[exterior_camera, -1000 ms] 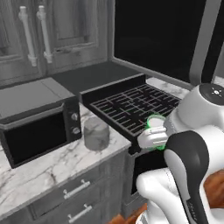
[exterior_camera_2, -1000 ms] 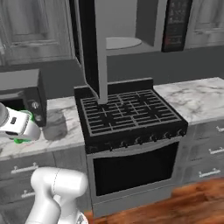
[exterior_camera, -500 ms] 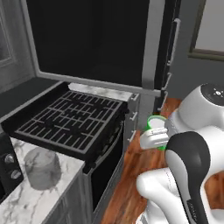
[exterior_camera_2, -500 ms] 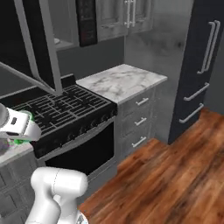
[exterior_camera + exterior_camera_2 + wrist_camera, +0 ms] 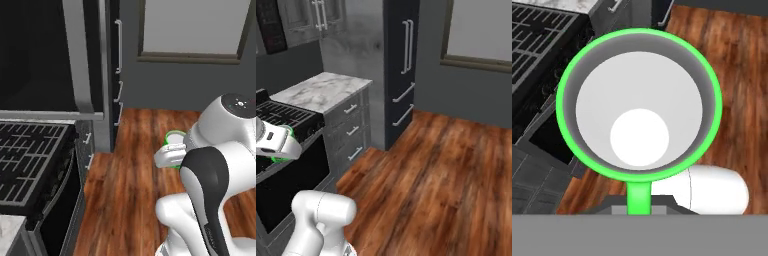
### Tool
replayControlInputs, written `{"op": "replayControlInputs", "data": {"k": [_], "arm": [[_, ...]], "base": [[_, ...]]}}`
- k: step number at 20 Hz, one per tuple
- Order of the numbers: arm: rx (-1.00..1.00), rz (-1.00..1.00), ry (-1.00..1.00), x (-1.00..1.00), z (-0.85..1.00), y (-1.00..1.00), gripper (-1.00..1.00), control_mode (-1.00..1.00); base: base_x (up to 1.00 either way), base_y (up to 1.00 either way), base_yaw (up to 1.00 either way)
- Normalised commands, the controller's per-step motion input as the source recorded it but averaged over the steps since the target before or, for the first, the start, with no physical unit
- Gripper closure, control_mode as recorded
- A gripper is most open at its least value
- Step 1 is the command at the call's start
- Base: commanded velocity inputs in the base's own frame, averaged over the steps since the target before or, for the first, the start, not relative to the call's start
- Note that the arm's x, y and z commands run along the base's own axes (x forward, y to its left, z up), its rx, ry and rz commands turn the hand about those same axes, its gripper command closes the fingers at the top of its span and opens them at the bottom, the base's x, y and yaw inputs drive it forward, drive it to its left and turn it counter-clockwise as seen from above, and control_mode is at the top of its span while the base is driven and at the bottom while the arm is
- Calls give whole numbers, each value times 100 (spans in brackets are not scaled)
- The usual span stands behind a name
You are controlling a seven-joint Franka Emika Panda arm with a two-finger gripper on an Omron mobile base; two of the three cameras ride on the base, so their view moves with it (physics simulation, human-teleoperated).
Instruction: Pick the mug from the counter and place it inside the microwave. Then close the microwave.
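Observation:
The bright green mug hangs in the air with its whitish inside facing the hand camera. My gripper is shut on its handle. From the left base view the mug sits just beyond the white hand, above the wooden floor, with the gripper right behind it. In the right base view a sliver of the mug peeks from under the hand in front of the stove. The microwave's black glass door stands open above the stove, and its button panel is at the top left. A stretch of counter lies right of the stove.
A black stove with a grate top stands to the left of the arm. A tall dark fridge with silver handles stands beyond the counter, under which are grey drawers. Wooden floor spreads out to the right below a window.
The whole picture has swung to the right with the base: the stove slid left, and the fridge, floor and window came into view. The mug stays in the shut gripper.

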Motion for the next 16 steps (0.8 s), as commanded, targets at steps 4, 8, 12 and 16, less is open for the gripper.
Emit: {"op": "replayControlInputs", "data": {"k": [4,8,12,16], "arm": [[0,0,0,0,0,0,100,100],[0,0,0,0,0,0,100,100],[0,0,0,0,0,0,100,100],[0,0,0,0,0,0,100,100]], "base": [[22,-80,-6],[34,-87,10],[36,-80,31],[24,-51,48]]}}
